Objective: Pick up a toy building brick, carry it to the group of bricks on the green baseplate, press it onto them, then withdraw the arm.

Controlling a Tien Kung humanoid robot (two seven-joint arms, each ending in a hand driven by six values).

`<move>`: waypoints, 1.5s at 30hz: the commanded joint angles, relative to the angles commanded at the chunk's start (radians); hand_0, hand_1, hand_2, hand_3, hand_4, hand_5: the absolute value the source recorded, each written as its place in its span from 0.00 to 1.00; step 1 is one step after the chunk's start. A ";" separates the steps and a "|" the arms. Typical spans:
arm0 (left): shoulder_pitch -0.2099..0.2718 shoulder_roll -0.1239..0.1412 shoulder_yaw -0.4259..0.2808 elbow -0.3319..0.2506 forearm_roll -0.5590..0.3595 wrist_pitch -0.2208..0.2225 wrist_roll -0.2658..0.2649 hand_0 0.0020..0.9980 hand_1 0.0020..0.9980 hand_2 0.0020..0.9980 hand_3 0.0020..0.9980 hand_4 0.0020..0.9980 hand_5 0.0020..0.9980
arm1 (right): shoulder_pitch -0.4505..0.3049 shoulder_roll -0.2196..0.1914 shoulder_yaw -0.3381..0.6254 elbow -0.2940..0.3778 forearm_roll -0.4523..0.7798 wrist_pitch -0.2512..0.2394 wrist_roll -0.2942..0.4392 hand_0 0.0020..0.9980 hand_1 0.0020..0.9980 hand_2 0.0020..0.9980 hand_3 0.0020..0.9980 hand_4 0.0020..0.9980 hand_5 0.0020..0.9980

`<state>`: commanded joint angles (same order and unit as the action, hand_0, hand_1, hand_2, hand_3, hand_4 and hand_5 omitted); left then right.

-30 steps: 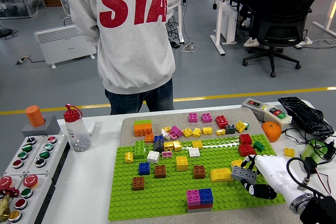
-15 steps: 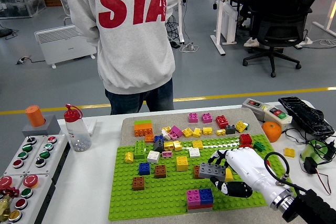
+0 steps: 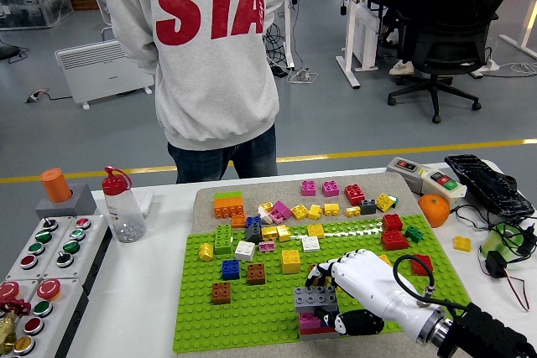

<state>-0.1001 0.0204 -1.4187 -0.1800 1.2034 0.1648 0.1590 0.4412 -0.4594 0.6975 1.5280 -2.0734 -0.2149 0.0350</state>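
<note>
— While the right hand [image 3: 359, 289] reaches in over the green baseplate [image 3: 268, 312], what do its fingers [image 3: 329, 267] hold?

— A grey brick [image 3: 315, 297], pinched at their tips, directly above the pink and blue stack [image 3: 310, 322] near the baseplate's front edge.

— How should it handle?

— Probably light, rigid plastic with smooth sides, so it could slip or twist. Gripping the two long side walls seems safest, leaving the bottom free to meet the studs.

— And the left hand?

— Out of view. A person [image 3: 201, 56] stands beyond the tabletop [image 3: 143, 291], back turned.
</note>
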 joint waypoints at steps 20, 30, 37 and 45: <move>-0.001 -0.001 0.002 0.000 -0.002 0.000 0.001 0.66 0.68 0.71 0.58 0.30 1.00 | 0.017 -0.013 -0.020 -0.037 -0.011 0.003 0.026 0.49 0.51 0.53 0.60 0.63 0.07; -0.001 -0.001 0.002 0.000 -0.001 0.000 0.002 0.66 0.68 0.71 0.58 0.30 1.00 | 0.015 -0.013 -0.017 -0.040 -0.017 0.016 0.015 0.50 0.52 0.54 0.61 0.64 0.07; 0.001 -0.002 0.002 0.000 -0.001 0.000 0.003 0.66 0.68 0.71 0.58 0.30 1.00 | 0.010 -0.010 -0.015 -0.039 -0.019 0.026 0.006 0.52 0.62 0.63 0.65 0.65 0.08; 0.003 -0.002 0.003 0.000 0.002 -0.001 0.004 0.66 0.68 0.71 0.58 0.30 1.00 | 0.000 -0.003 -0.007 -0.035 -0.016 0.033 -0.002 0.52 0.63 0.65 0.68 0.66 0.09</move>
<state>-0.0972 0.0184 -1.4155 -0.1800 1.2050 0.1642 0.1633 0.4411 -0.4624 0.6903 1.4935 -2.0893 -0.1822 0.0328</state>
